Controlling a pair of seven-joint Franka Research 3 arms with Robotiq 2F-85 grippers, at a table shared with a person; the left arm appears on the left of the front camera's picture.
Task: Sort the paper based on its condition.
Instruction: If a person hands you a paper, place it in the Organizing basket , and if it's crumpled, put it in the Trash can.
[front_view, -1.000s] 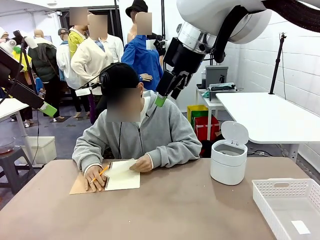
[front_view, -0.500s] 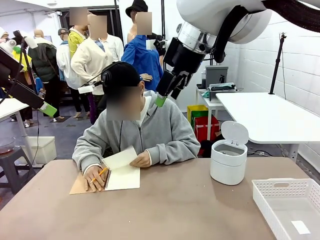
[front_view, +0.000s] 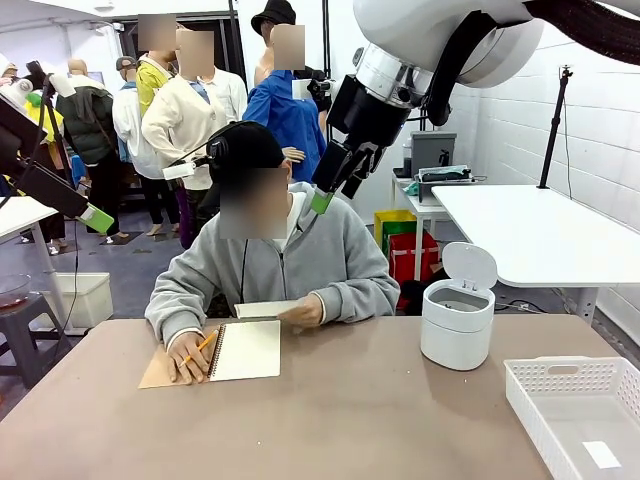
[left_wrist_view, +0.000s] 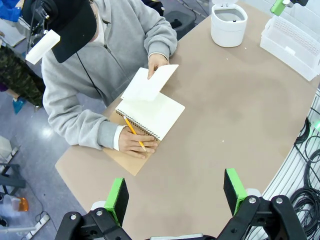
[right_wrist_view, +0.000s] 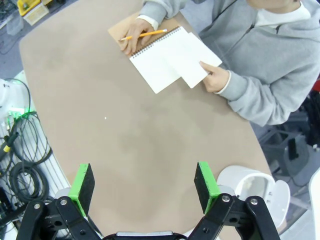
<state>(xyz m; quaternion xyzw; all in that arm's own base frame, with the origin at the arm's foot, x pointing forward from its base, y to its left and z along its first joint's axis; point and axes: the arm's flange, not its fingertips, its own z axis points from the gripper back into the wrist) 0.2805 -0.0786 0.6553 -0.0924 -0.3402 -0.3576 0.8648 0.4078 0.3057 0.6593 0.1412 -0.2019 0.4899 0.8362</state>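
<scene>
Holding smooth sheet (left_wrist_view: 150, 82) in hand (left_wrist_view: 156, 61) just off notebook (left_wrist_view: 159, 114), eleven o'clock, likely offering it for sorting; waiting high with left gripper (left_wrist_view: 176, 189) and right gripper (right_wrist_view: 144, 184) jaws spread wide, empty.

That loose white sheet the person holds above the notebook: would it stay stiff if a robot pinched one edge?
Probably not: the sheet looks thin, held by one edge in the person's hand, so it would likely droop from a single pinch. It seems light and smooth, so a push might slide it across the table. A hard squeeze could crease it.
</scene>
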